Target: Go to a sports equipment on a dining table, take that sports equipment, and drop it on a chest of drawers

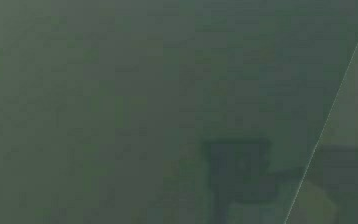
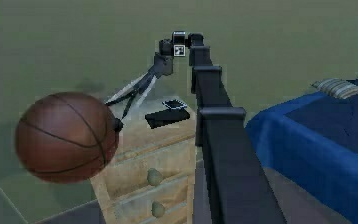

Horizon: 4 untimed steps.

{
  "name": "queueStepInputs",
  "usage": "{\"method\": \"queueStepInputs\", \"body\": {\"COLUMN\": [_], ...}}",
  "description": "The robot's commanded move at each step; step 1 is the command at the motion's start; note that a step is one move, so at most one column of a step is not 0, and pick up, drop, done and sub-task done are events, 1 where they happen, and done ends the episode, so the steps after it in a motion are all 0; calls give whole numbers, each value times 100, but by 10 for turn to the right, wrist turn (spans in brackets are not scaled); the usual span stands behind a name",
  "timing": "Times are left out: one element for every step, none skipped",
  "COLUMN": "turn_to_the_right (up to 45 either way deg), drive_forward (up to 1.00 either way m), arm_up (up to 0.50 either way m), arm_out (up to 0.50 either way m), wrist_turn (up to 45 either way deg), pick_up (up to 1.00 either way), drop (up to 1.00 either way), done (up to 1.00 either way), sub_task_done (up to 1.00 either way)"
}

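- The blue-covered bed [image 2: 307, 140] lies just beyond the pale wooden chest of drawers [image 2: 147, 160], toward the arm side view's right.
- The dark square-barred arm [image 2: 222, 130] reaches out past the chest's right end, its wrist turned toward the view's left.
- The brown-orange basketball [image 2: 65, 137] hangs off the chest's left end, clear of top and floor, held by the gripper [image 2: 114, 112].
- I'd bring the ball low over bare top, away from the flat black slab [image 2: 168, 117]; it will likely roll.
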Motion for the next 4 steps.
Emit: {"method": "queueStepInputs", "body": {"turn_to_the_right": [0, 0, 0, 0], "drive_forward": [0, 0, 0, 0], "arm_up": [0, 0, -18, 0], "arm_out": [0, 0, 0, 0], "wrist_turn": [450, 390, 0, 0], "pick_up": [0, 0, 0, 0], "drop": [0, 0, 0, 100], "done": [0, 0, 0, 0], "sub_task_done": [0, 0, 0, 0]}}
